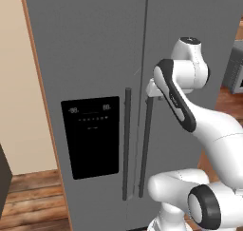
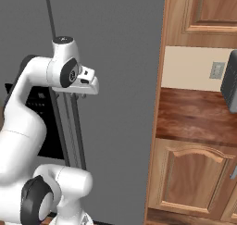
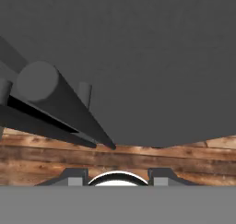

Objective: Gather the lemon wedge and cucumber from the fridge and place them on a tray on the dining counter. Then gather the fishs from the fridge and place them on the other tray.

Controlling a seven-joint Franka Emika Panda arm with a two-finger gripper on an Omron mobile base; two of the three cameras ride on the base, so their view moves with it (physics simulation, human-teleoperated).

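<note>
Hand view: fridge handle (image 3: pixel 55 105) beside pincer (image 3: pixel 117 174).

I see a beige wall (image 1: pixel 23 97) to the left, above a wooden plank floor (image 1: pixel 33 197). To the right I see wooden cabinets (image 2: pixel 194 182) framing a dark wood counter (image 2: pixel 199 117), with a beige backsplash (image 2: pixel 192 69) carrying a grey wall socket (image 2: pixel 216 70). Lighting appears flat and even.
</note>
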